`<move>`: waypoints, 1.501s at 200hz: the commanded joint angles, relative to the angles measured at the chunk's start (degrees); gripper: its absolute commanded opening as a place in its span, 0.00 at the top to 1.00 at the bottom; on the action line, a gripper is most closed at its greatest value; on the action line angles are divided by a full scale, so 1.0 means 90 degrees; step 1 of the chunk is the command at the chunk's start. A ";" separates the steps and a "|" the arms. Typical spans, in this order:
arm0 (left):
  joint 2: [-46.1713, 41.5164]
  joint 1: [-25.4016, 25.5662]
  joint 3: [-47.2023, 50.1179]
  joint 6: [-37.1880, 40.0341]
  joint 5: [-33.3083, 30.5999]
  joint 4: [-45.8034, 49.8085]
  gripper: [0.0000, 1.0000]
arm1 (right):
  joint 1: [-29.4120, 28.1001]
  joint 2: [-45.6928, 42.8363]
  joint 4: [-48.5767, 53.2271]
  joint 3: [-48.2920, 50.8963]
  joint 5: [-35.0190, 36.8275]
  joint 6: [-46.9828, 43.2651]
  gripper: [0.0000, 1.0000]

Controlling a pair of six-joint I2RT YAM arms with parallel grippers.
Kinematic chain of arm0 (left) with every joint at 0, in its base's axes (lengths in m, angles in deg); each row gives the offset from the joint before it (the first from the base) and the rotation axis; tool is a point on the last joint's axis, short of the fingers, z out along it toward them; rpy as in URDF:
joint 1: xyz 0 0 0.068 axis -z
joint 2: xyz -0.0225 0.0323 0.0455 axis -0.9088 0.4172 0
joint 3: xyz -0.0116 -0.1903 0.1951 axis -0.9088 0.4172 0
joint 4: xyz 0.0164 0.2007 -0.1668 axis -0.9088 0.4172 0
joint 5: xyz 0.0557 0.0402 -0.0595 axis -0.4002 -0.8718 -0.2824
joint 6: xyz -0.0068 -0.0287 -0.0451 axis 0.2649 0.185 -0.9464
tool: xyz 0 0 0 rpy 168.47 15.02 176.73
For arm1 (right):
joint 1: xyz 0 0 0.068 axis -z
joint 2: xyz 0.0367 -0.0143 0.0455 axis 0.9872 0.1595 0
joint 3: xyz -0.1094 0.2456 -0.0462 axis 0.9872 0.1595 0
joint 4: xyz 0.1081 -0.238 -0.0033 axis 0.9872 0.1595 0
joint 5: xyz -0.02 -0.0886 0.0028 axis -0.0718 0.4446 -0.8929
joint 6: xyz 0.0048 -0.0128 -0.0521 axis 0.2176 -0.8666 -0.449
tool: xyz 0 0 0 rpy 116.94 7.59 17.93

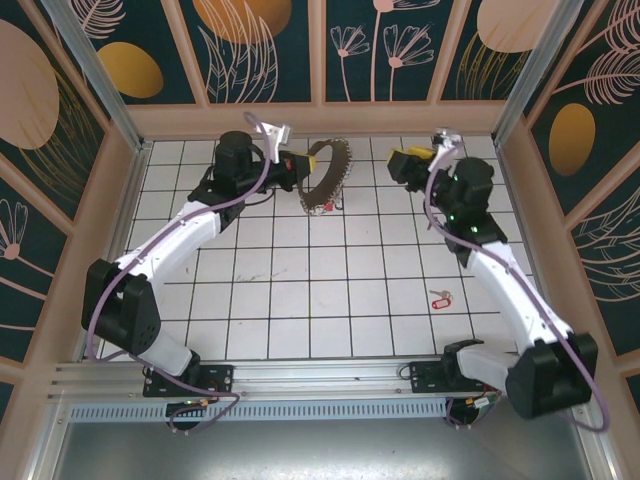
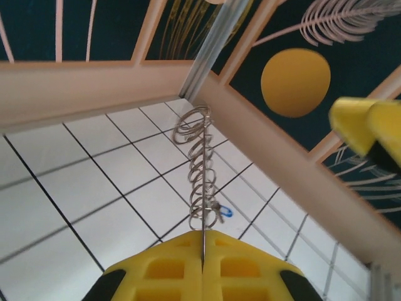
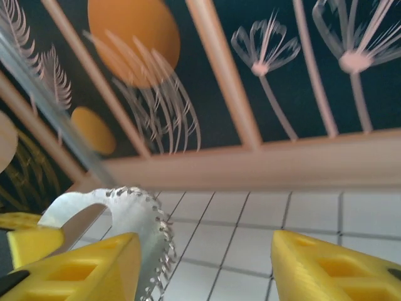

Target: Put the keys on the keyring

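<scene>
Metal rail (image 1: 320, 372), tiled table (image 1: 300, 300), keyring (image 1: 341, 163), floral walls (image 1: 262, 50)

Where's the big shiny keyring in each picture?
Top external: the keyring is back middle, held by the left gripper.
Left wrist: centre, edge-on, rising from that shut gripper.
Right wrist: bottom left, beside the open right gripper.
Shared landmark: the white tiled table.
</scene>
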 commanded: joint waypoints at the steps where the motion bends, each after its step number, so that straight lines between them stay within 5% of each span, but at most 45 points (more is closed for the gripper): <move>1: -0.0187 0.0225 -0.0300 0.1161 -0.0327 0.0442 1.00 | 0.0008 -0.0302 -0.0817 0.0547 0.0816 -0.0480 0.34; 53: -0.0477 0.0369 -0.0337 0.1212 0.0170 -0.0019 1.00 | -0.0111 -0.0249 -0.1234 0.1214 -0.1408 -0.1569 0.51; 83: -0.0623 0.0371 -0.0388 0.1023 0.0330 -0.0026 1.00 | -0.0810 -0.0379 -0.2497 0.2015 -0.1301 -0.2619 0.57; 100: -0.0754 0.0371 -0.0303 0.0951 0.0427 -0.0163 1.00 | -0.1232 -0.0387 -0.2794 0.2265 -0.1405 -0.3537 0.72; 130: -0.1021 0.0370 0.0064 0.0409 0.0742 -0.1153 1.00 | -0.1607 -0.0163 -0.3018 0.2312 -0.1220 -0.3734 0.81; 179: -0.1431 0.0356 0.1015 -0.0147 0.0506 -0.3454 1.00 | -0.1858 -0.0260 -0.4173 0.2753 -0.0768 -0.3855 0.81; 300: -0.1220 0.0361 0.0599 -0.0331 0.1283 -0.3250 1.00 | -0.2349 -0.0068 -0.4732 0.2767 -0.0387 -0.4215 0.85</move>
